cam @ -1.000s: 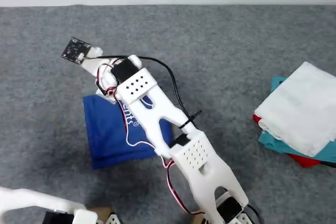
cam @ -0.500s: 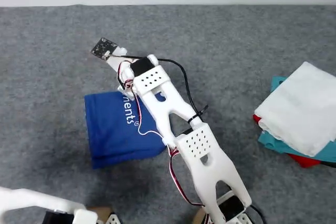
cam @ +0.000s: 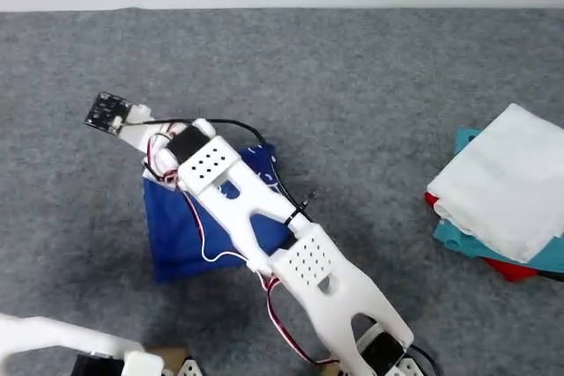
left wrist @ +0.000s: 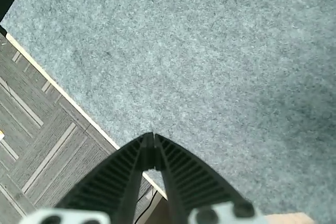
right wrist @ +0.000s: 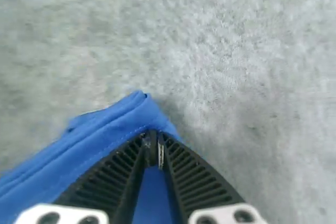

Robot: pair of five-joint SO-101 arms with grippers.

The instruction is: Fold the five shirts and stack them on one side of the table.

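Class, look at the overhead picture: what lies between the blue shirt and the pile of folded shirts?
Bare grey mat, in the high view; the right arm crosses just at the blue shirt's edge.

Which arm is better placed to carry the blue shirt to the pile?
Right: the right fingers are closed at the blue shirt's corner, while the left fingers hang near the table's edge, away from it.

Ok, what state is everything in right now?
left gripper: shut, empty.
right gripper: shut, empty, at the blue shirt's corner.
blue shirt: folded, lying apart from the stack.
white shirt: folded, on top of the stack.
teal shirt: under the white.
red shirt: under the teal.
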